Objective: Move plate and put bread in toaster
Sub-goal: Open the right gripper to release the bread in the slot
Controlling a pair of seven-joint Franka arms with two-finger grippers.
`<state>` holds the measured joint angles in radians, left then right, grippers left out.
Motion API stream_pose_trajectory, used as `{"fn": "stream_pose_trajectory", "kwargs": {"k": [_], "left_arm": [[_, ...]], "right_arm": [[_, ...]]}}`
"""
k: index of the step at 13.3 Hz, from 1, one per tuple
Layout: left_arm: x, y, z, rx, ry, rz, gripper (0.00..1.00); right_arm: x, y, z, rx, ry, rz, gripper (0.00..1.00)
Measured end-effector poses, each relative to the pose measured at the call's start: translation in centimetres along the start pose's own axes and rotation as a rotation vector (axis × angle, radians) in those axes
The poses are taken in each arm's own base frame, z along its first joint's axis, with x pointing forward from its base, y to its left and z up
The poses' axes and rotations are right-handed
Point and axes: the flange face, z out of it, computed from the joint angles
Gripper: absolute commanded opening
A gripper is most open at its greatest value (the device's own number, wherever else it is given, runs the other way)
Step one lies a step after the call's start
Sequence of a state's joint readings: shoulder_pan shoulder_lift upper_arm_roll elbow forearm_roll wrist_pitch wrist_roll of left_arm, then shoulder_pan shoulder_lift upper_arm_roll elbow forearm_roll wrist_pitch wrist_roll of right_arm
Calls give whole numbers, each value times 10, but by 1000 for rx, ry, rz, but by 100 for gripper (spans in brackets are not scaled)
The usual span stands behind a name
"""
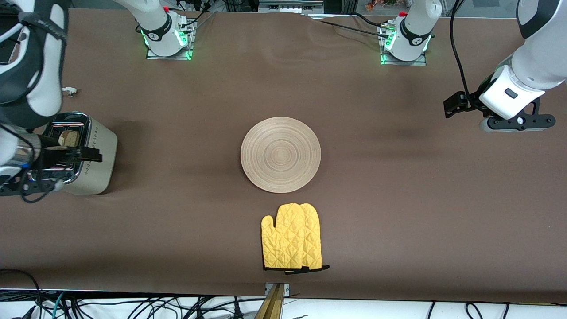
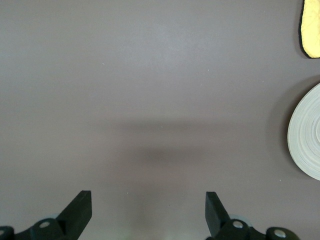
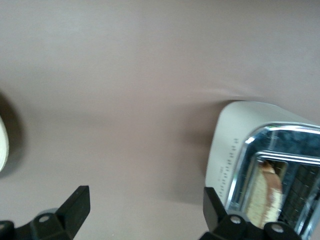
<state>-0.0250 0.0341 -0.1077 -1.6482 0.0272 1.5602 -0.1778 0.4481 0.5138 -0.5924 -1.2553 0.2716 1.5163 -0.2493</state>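
A: What sits closest to the camera's edge?

B: A yellow mitt [image 1: 292,237]. Next comes the plate [image 1: 281,154], in the middle of the table [image 1: 398,212].

A: And the bread [image 1: 69,138]?

B: It stands in a slot of the toaster [image 1: 84,153], by the right arm's edge. I think that job is done.

A: The grippers?

B: The right gripper [image 3: 145,210] hangs over the toaster, fingers apart and empty. The left gripper [image 2: 148,210] waits over its own edge, also apart.

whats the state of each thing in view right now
Round pale wooden plate: flat on the table, bare.
Brown bread slice: standing in a toaster slot.
Cream toaster with chrome top: upright, loaded.
Yellow quilted oven mitt: flat, nearer the camera than the plate.
Left gripper: open, over bare table.
Right gripper: open, beside the toaster.
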Motion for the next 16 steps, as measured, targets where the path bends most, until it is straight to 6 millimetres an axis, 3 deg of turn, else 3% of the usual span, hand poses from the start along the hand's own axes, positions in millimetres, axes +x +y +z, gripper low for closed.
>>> {"fn": "stream_pose_trajectory", "kwargs": {"k": [3,6,11,16], "left_arm": [[0,0,0,0,-1,0,100],[0,0,0,0,-2,0,100],[-5,22,0,5,-5,41,100],[-7,24,1,8,-19,46,100]], "right_arm": [[-3,-26,-9,16,5,-46,100],[-10,-47,-32,-2,50,-57,100],[-32,-39,-68,-58,140,-64,100],[-69,-35,-87,-25,189,-74,100]]}}
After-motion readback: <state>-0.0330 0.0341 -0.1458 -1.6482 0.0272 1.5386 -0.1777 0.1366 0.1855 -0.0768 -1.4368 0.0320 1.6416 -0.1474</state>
